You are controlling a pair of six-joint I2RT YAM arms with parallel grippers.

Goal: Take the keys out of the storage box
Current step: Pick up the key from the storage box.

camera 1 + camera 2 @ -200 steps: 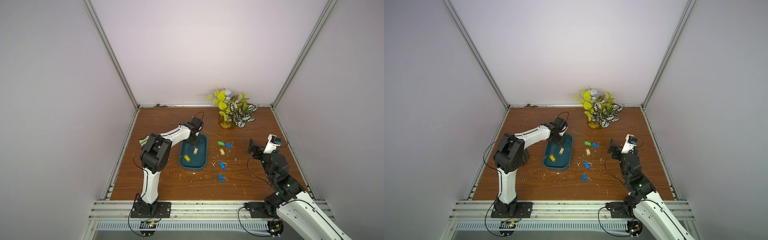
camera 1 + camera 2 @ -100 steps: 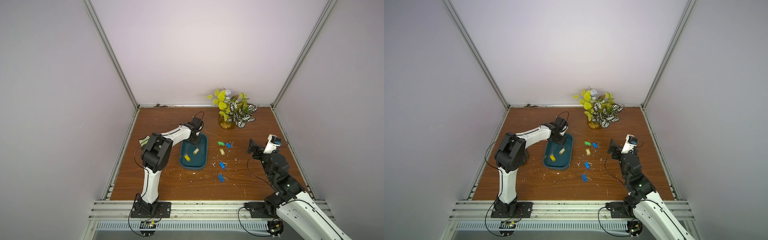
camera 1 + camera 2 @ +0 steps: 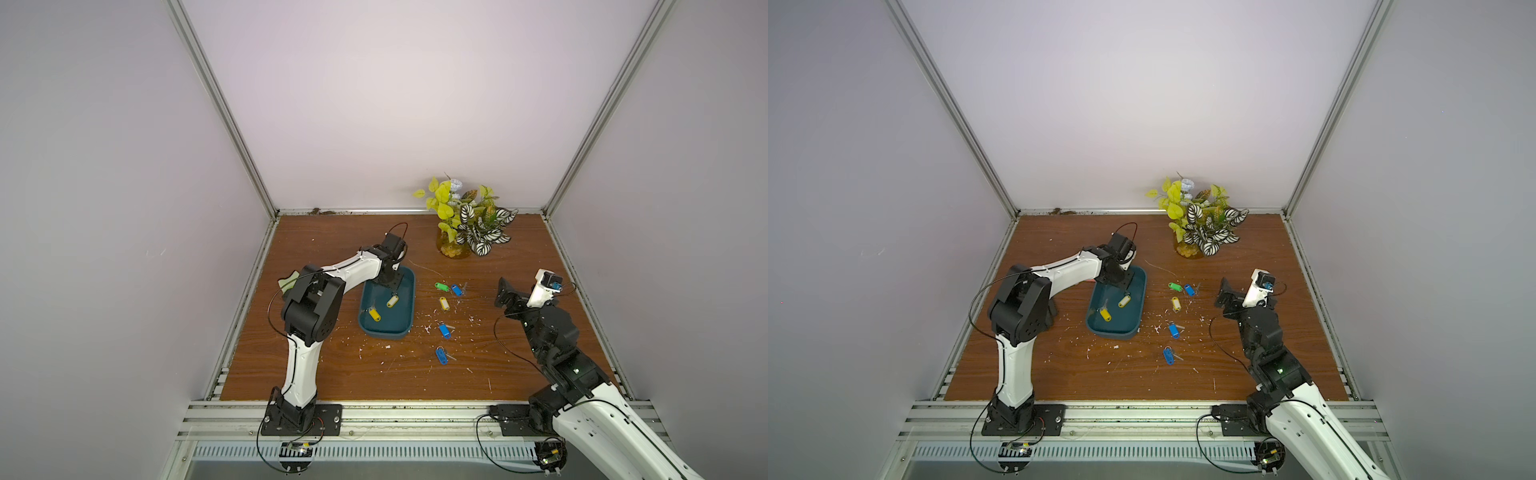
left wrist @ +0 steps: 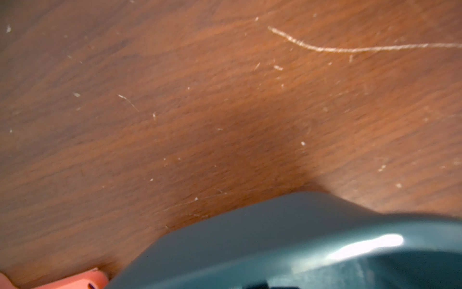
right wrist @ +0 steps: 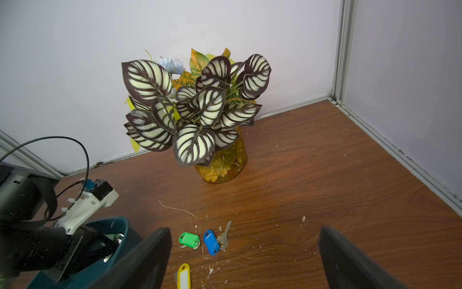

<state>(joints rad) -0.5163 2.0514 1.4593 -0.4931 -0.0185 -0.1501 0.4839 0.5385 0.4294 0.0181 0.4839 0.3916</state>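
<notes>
The dark teal storage box [image 3: 397,322] [image 3: 1125,326] lies left of the table's middle. Two keys with yellow tags [image 3: 374,314] [image 3: 392,300] lie on its floor. My left gripper [image 3: 390,283] [image 3: 1123,282] reaches down into the box's far end. In the right wrist view a pale tag and a metal ring [image 5: 117,239] show at its tips, but its jaws are hidden. On the table to the right lie a green-tagged key [image 3: 441,286] [image 5: 188,239], a yellow one [image 3: 444,303] and three blue ones [image 3: 456,289] [image 3: 444,331] [image 3: 441,355]. My right gripper [image 3: 508,291] [image 5: 246,262] hovers open to their right.
A potted plant [image 3: 465,224] [image 5: 200,112] stands at the back, right of centre. A pink scoop [image 4: 82,281] lies against the box's outer wall [image 4: 275,232] by the left arm. White crumbs and a thin strand [image 4: 350,48] litter the wooden table.
The left gripper stays in the far end of the storage box with hardly any visible shift. The right arm has not moved.
</notes>
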